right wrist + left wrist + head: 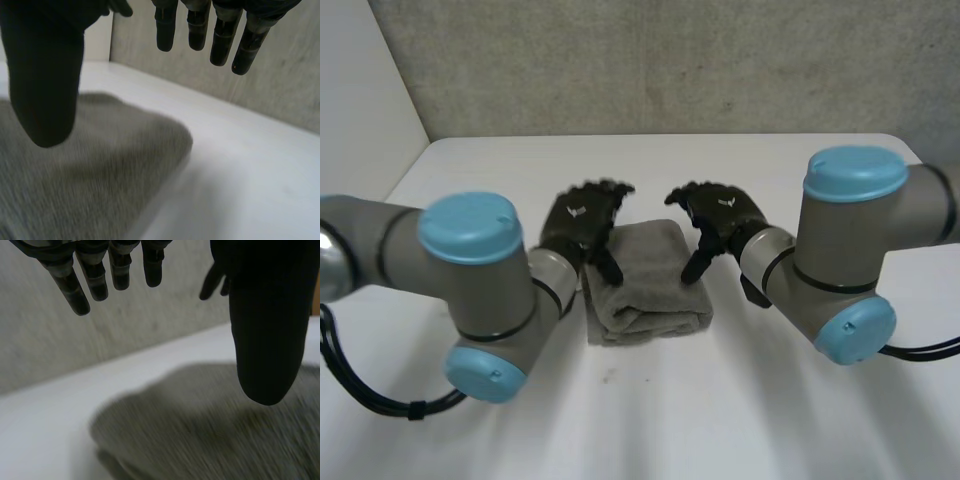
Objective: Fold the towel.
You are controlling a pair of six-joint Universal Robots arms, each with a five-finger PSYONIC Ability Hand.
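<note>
A grey towel (645,278) lies folded into a small thick rectangle at the middle of the white table (650,420). My left hand (582,225) hovers at its left edge, fingers straight and apart from the thumb, holding nothing. My right hand (722,218) hovers at the towel's right edge, also open. In the left wrist view the towel (200,435) lies under the thumb (267,330), and the straight fingers (92,280) are clear of it. In the right wrist view the towel (95,175) lies below the thumb (45,80), with the fingers (220,35) spread above the bare table.
A grey wall (670,60) runs behind the table's far edge, and a white panel (360,100) stands at the left. Bare table surface (240,180) extends beside the towel and toward the front.
</note>
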